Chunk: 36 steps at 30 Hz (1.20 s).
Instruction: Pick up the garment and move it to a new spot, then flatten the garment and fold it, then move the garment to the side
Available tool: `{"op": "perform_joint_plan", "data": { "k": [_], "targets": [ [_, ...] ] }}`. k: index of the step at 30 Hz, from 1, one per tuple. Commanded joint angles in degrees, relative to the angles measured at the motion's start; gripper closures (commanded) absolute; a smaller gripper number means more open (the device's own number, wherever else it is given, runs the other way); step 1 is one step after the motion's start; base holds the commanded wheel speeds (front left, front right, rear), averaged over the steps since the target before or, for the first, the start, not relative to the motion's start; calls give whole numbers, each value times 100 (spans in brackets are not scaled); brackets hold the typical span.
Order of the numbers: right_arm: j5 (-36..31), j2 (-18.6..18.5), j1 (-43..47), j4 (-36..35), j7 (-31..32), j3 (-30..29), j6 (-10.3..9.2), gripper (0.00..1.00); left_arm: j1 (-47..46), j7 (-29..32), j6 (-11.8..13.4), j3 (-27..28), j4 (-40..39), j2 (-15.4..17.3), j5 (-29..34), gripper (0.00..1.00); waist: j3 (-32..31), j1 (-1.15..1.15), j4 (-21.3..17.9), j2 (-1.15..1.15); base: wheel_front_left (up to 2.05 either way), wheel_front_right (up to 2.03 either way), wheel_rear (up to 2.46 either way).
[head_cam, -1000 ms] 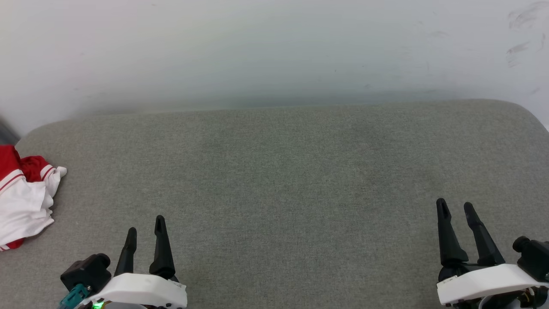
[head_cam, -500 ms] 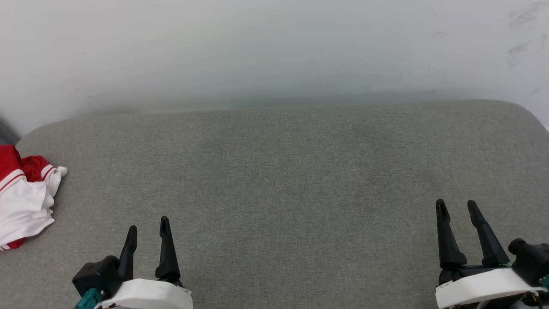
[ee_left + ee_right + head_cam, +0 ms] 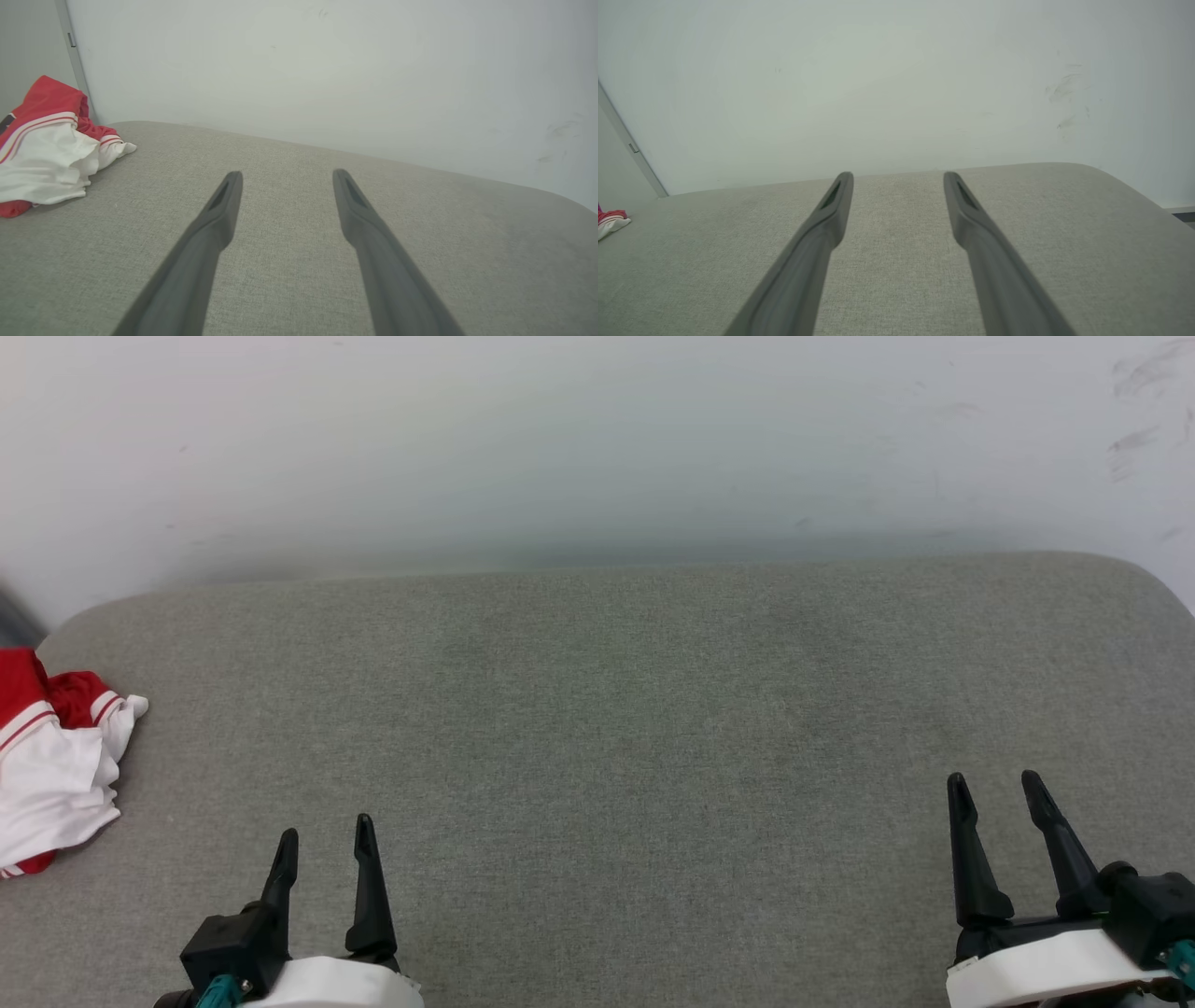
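Garment (image 3: 56, 765) crumpled at left edge of the cushion (image 3: 616, 709). Left pincer (image 3: 326, 829) and right pincer (image 3: 993, 778) both released, empty, well clear of it. Risk: I pinch one layer and drag it off the edge.

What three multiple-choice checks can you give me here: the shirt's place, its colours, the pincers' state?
1. Where on the grey fabric cushion does the crumpled red-and-white cotton T-shirt lie? A) far left B) centre C) far right
2. Its colours? A) blue, white B) red, white C) black
3. The left pincer and right pincer are: A) both shut B) one holding cloth C) both open, empty
Key: 1A, it lies bunched at the head view's left edge; 2B, red and white fabric shows; 3C, jaws apart in both wrist views, nothing held.
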Motion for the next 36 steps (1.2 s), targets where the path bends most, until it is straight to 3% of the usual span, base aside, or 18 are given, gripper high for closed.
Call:
{"op": "perform_joint_plan", "data": {
  "k": [1,24,36],
  "targets": [
    [-141,1,55,-67,-57,4,0,0,19,-59,-21,-9,-36,12,139,0,0,0,0,0,0,0,0],
    [-878,3,204,-169,-330,38,-1,0,151,-325,-19,17,-59,11,999,0,-35,0,2,0,0,0,0],
    [-593,3,183,-74,-335,50,-1,0,120,-336,-81,59,32,11,947,0,-11,0,1,0,0,0,0]
  ]
}}
